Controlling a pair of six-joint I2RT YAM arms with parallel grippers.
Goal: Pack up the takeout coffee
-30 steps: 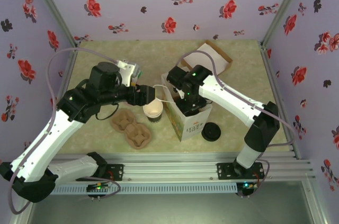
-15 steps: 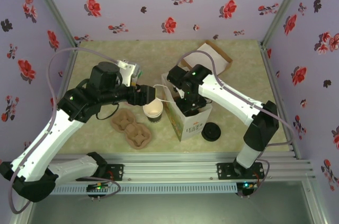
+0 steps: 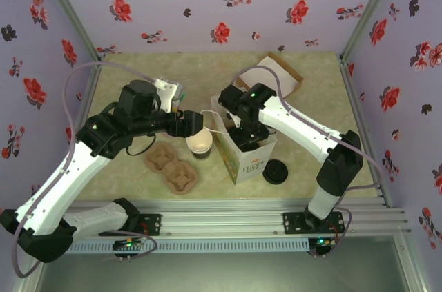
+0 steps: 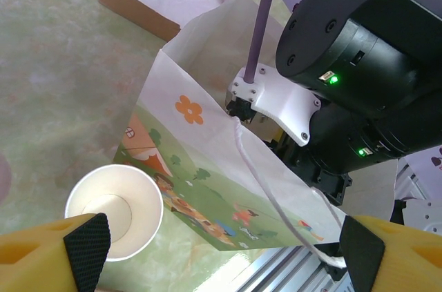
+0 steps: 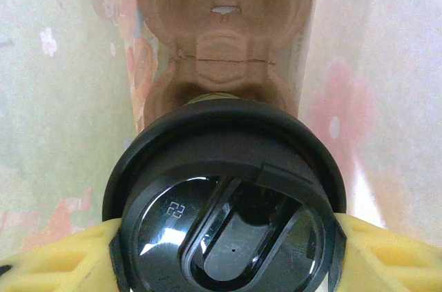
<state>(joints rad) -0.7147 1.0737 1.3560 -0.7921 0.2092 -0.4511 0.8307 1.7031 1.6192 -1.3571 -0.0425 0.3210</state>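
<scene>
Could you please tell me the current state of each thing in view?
Illustrated white paper bag: upright, open.
Black-lidded paper cup: closed, inside bag.
Right gripper: shut on black-lidded paper cup.
White-rimmed open paper cup: upright, lidless, empty.
Round black plastic lid: loose on table.
Left gripper: open, empty.
Brown cardboard box: open.

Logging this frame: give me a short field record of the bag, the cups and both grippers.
bag: paper bag upright, top open
right gripper: right gripper down inside the bag, closed on a lidded cup
under that cup: pulp carrier in the bag
left gripper: left gripper open, above the open cup beside the bag
also on table: loose black lid, one spare carrier
</scene>
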